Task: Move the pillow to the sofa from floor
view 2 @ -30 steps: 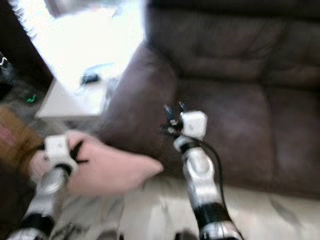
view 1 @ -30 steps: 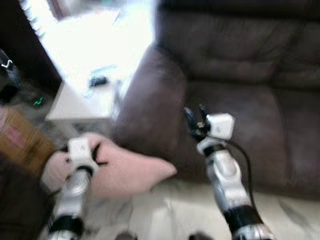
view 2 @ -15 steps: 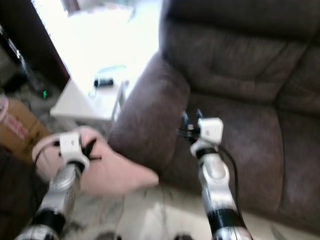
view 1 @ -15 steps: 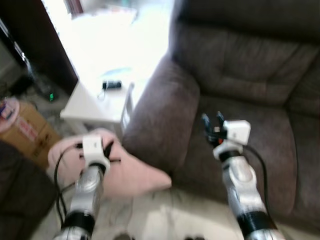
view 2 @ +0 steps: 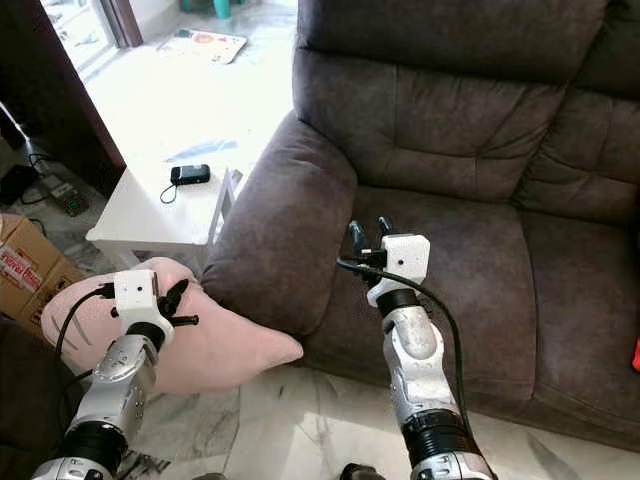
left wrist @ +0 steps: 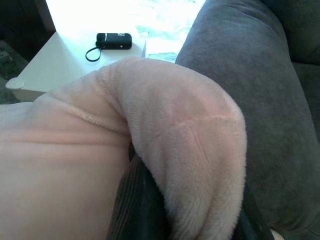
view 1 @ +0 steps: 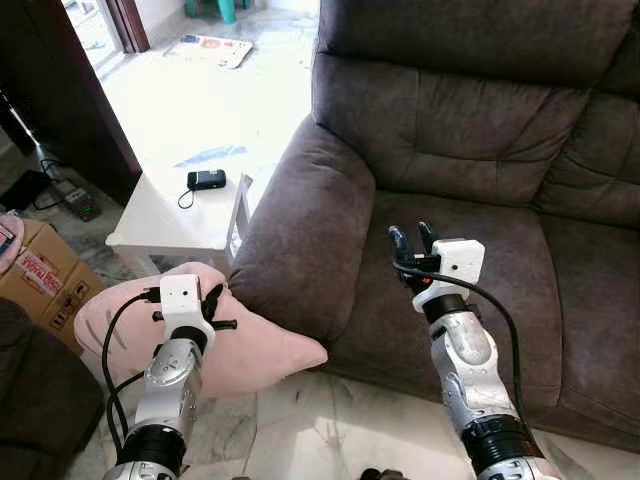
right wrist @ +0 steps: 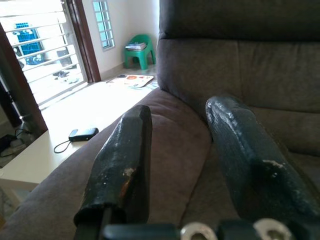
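Left pincer (view 1: 213,305) is clamped on the pink pillow (view 1: 255,350), fingertips buried in plush, pillow low against the sofa (view 1: 480,150) armrest. Right pincer (view 1: 411,238) hovers over the seat cushion, fingers parted, holding nothing

Pillow (view 1: 255,350): pale pink plush, plain, with a thin dark line marking on its outer end. Sofa (view 1: 470,130): dark grey-brown fabric, uniform colour, tufted seams on the back cushions. Side table (view 1: 165,220): plain white. Small device (view 1: 206,179) on the table: black, with a black cord loop. Cardboard box (view 1: 40,285): brown, with red printed lettering. Floor (view 1: 300,430): light marble with grey veining. Left gripper (view 1: 213,310) and right gripper (view 1: 410,240): black fingers, white wrist housings, silver arm segments with black bands and black cables. Chair (right wrist: 139,50) in the far room: green. Mat (view 1: 210,50) on the far floor: light, with coloured print.
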You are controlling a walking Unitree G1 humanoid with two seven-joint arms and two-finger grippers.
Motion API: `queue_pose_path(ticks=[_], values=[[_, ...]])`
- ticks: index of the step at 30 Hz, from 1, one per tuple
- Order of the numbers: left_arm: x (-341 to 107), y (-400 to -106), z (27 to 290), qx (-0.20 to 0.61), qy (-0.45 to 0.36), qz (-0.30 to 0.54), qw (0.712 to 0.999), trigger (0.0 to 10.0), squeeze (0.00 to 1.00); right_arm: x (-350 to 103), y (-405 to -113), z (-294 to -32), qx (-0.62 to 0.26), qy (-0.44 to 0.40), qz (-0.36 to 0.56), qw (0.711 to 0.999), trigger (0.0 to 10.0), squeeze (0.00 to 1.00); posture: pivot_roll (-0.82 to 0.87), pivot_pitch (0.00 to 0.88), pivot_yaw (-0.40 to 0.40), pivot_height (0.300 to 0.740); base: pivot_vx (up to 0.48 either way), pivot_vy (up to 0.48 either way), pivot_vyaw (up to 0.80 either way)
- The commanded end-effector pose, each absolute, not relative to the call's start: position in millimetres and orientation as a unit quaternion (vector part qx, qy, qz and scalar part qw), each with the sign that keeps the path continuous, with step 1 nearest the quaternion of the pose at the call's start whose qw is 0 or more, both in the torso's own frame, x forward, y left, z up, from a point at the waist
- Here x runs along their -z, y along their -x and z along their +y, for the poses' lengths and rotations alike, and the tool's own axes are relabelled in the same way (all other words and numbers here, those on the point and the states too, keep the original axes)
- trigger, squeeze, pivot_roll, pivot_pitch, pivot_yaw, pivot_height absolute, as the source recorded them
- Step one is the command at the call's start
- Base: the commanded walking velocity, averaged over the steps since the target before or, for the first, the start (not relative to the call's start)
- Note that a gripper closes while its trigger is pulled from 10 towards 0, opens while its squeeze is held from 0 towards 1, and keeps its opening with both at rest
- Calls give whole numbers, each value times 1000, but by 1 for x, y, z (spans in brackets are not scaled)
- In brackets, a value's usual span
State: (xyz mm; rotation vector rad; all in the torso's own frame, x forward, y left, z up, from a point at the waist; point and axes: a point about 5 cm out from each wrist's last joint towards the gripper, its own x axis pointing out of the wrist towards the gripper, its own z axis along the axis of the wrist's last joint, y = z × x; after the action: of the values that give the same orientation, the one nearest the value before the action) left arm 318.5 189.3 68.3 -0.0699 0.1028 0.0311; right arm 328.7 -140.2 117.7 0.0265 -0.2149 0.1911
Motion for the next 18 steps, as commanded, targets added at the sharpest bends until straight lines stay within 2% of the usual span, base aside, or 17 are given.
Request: queue_pose_path(ticks=[1,18], values=[[-89,-327,185,2,34,2,999,10000,0,-117,-329,-141,-92,-11,-109,990,10000,0,49,127,-5,740,0,0,0],[-90,-326,183,10,39,0,999,10000,0,-113,-329,-139,-92,-11,-93,991,10000,0,55,129,-3,740,0,0,0]])
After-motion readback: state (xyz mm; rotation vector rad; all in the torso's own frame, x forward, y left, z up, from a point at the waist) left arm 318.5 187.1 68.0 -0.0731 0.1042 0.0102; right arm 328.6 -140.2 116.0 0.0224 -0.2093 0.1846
